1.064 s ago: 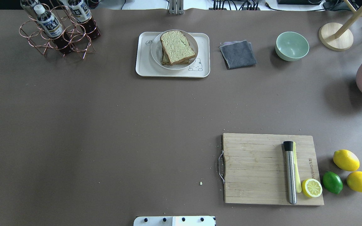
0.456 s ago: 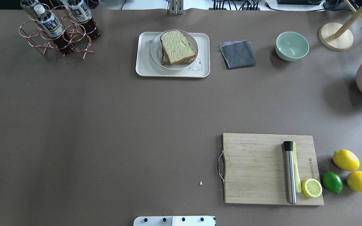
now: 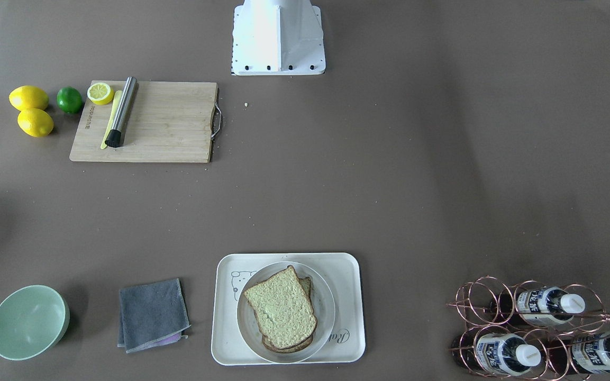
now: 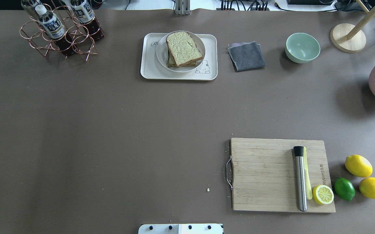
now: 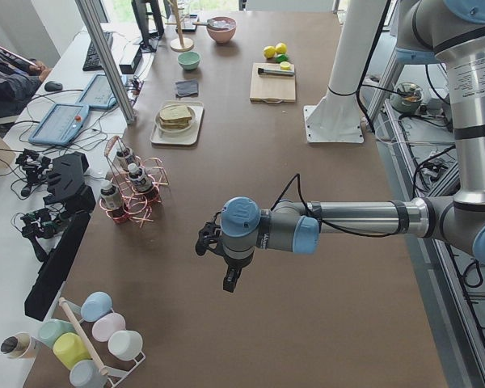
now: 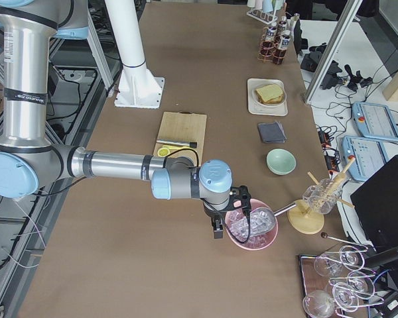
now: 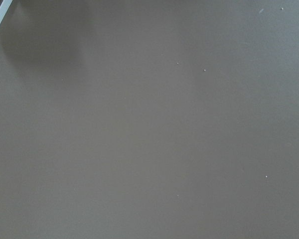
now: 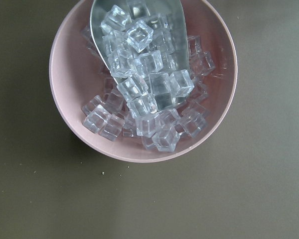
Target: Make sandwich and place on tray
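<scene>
A: At the table's [image 4: 109,130] left end, left end effector [image 5: 229,280] hangs over bare surface. Open or closed: cannot tell.
B: Sandwich?
A: Centre, far edge. Sandwich [image 4: 183,48] on round plate [image 4: 160,53], plate on tray [image 4: 148,66].
B: Right?
A: Right end effector [image 6: 217,230] above pink ice bowl [image 8: 70,64]; grip likewise unreadable.

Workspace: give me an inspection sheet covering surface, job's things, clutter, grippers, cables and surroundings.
Surface: brown table, crumbs near the cutting board.
Job's things: sandwich on a round plate, plate on the tray.
Clutter: lemons, lime, grey cloth, green bowl, racked bottles, pink bowl of ice.
Grippers: left gripper over bare table, right gripper at the pink bowl; open or shut cannot tell.
Cables: cables beyond the far edge.
Surroundings: teach pendants, mugs.
</scene>
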